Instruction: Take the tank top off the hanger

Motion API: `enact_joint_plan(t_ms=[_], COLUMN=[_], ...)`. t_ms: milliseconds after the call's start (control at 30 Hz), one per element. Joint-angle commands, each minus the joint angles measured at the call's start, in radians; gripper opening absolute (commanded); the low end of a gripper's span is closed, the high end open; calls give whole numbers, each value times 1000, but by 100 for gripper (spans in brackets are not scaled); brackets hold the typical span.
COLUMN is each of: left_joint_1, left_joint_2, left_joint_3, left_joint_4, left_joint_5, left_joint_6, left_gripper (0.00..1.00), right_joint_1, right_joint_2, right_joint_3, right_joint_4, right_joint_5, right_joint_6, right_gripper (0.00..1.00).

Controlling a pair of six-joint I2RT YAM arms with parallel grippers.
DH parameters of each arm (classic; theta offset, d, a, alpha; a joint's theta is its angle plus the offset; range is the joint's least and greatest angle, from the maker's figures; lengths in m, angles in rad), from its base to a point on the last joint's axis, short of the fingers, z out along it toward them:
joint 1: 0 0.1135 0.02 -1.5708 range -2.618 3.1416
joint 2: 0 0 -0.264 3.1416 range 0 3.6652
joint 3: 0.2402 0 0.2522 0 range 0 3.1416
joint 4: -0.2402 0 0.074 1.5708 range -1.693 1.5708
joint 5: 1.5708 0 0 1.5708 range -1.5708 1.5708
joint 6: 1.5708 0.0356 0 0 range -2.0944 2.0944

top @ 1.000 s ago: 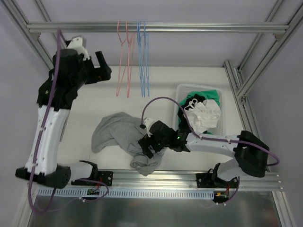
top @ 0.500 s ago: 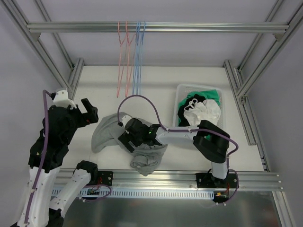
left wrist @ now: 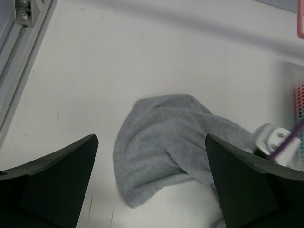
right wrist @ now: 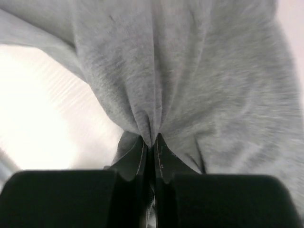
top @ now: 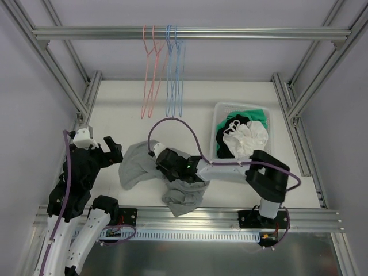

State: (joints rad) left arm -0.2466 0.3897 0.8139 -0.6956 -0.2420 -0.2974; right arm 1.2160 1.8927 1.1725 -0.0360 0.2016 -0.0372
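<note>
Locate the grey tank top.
Top view: crumpled on the table, centre-near, the grey tank top is pinched by the right gripper, between the open left gripper and the white basket.

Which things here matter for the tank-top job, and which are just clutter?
Job:
grey tank top, on the table, off any hanger
right gripper, shut on its fabric
left gripper, open, apart from it
pink hangers and blue hangers, bare on the rail

Lying about:
white basket
white garment and green garment inside it
</note>
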Motion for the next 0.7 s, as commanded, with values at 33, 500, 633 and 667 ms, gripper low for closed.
enact_joint_plan(t_ms=[33,500,633,667], left_joint_1=[12,12,12,12], left_joint_2=[-61,-112,-112,-114], left_joint_3=[-9,-18,-19,-19], left_joint_4=[67,76,76,77], left_joint_5=[-32,-63,-59,-57], left_joint_6=[0,4,1,1], left_gripper=[99,99,99,99], right_joint_1=[36,36,-12,-73], right_joint_2=[-349,-931,-874,-841], right_joint_3=[-46,263,447,501], right_joint_4=[-24,-478,-599,-611], right_joint_5=[96,444,571,576], right_joint_6=[-43,-226,-338,-352], right_gripper=[0,0,0,0])
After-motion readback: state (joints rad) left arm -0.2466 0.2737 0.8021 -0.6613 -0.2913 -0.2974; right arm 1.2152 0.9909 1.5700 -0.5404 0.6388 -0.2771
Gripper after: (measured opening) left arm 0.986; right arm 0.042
